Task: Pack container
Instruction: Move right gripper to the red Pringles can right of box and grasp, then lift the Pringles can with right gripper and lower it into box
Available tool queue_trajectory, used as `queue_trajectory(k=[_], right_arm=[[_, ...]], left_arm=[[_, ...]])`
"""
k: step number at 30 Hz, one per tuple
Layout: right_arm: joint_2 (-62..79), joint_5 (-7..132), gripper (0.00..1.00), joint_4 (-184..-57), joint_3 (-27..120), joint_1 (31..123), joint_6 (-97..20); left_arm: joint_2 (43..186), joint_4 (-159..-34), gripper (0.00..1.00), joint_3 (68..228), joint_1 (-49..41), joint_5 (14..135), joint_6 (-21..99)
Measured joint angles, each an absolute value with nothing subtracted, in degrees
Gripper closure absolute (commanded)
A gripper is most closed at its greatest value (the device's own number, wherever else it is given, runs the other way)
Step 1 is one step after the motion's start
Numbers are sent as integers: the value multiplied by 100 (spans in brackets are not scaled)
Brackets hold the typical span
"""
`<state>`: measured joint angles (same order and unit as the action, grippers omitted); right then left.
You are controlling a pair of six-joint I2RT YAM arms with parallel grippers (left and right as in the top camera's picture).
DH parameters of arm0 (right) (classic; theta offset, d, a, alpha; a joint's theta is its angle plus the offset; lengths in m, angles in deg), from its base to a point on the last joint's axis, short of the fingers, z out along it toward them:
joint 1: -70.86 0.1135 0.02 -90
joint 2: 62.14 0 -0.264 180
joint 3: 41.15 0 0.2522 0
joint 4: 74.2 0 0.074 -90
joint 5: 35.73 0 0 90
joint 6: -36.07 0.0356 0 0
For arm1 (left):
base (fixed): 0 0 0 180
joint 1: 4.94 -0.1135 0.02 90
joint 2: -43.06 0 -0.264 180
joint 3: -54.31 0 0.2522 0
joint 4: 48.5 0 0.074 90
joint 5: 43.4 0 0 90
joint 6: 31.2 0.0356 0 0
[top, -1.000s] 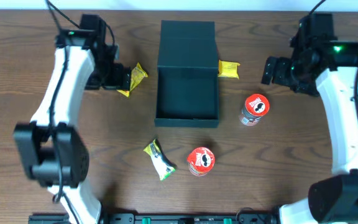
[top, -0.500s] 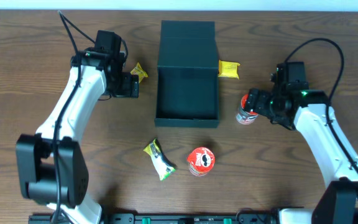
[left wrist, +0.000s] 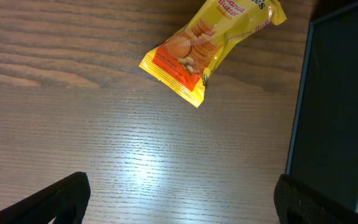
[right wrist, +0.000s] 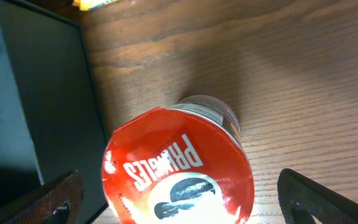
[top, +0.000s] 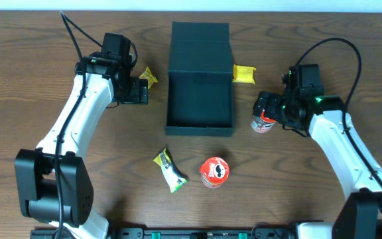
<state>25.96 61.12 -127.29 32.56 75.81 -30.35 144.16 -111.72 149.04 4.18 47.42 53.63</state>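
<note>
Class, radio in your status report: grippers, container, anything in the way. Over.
Left gripper open, near yellow snack packet. Right gripper open, over red chip can. Container open, nothing inside. Nothing in the way.

Bright, even light in the overhead view, with soft shadows. Left wrist view: white glare on the table [left wrist: 135, 180], lower centre. Right wrist view: the can [right wrist: 179, 168] casts a faint shadow upward.

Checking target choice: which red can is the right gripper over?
The can right of the container, beneath the right gripper; the other can stands nearer the robot.
</note>
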Motion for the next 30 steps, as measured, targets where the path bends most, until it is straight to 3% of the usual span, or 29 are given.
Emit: queue_trajectory(k=[8,13,14,30], right_arm=[[3033,6092,3,-12637,3256,7614,-3020],[3061,6092,36,-12412,3256,7769,-2981],[3061,6088,37,-12395,3258,7787,-2961],[3059,6289,39,-12336,3481,8034,-2891]], left_arm=[[14414,-11174,5,14904,418,4742,5319],[14414,-11174,5,14904,418,4742,5302],[14414,-11172,5,14904,418,4742,5302],[14414,-11169,5,14904,418,4742,5302]])
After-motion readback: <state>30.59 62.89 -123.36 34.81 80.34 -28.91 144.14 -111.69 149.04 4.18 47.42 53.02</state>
